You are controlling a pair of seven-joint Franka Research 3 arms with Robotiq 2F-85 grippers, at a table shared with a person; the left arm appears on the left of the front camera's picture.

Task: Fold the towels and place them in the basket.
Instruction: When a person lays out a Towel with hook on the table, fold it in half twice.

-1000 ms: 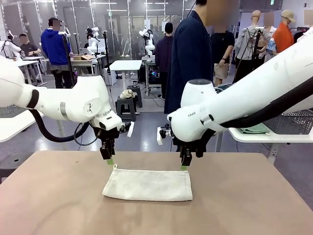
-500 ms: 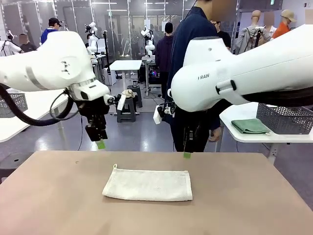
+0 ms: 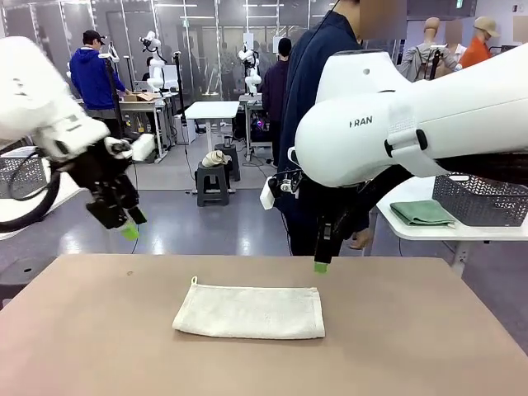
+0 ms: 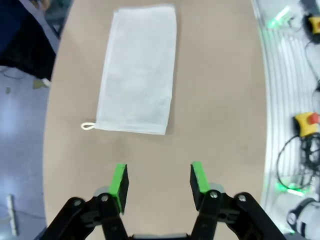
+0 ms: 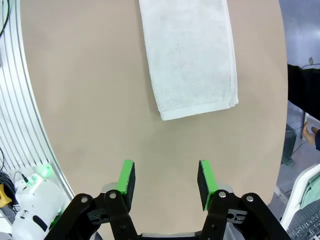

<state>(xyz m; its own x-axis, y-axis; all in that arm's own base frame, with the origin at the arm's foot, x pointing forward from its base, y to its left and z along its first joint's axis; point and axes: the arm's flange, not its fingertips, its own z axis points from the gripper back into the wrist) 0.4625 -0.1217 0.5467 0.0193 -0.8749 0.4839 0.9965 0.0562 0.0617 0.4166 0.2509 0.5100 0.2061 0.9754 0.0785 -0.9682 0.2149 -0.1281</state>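
Note:
A cream-white towel (image 3: 249,312) lies folded into a long flat rectangle in the middle of the brown table (image 3: 82,346), its corner loop (image 4: 88,126) at the far left corner. My left gripper (image 3: 128,229) hangs open and empty, raised well off to the towel's left. In the left wrist view the towel (image 4: 139,70) lies ahead of the left gripper (image 4: 159,181). Open and empty too, my right gripper (image 3: 320,266) hovers well above the table, beyond the towel's right end. From the right wrist, the towel (image 5: 187,55) shows beyond the right gripper (image 5: 166,180). The basket is on the white side table at the right.
A person in a dark blue jacket (image 3: 318,124) stands at the table's far side. On a white side table (image 3: 429,231) at the right sit a dark grey mesh basket (image 3: 483,200) and a folded green cloth (image 3: 422,213). Another mesh basket (image 3: 21,175) is at the left.
Both grippers have lifted off the towel's far edge. The left arm swung up and out to the left; the right one rose. The towel stayed put.

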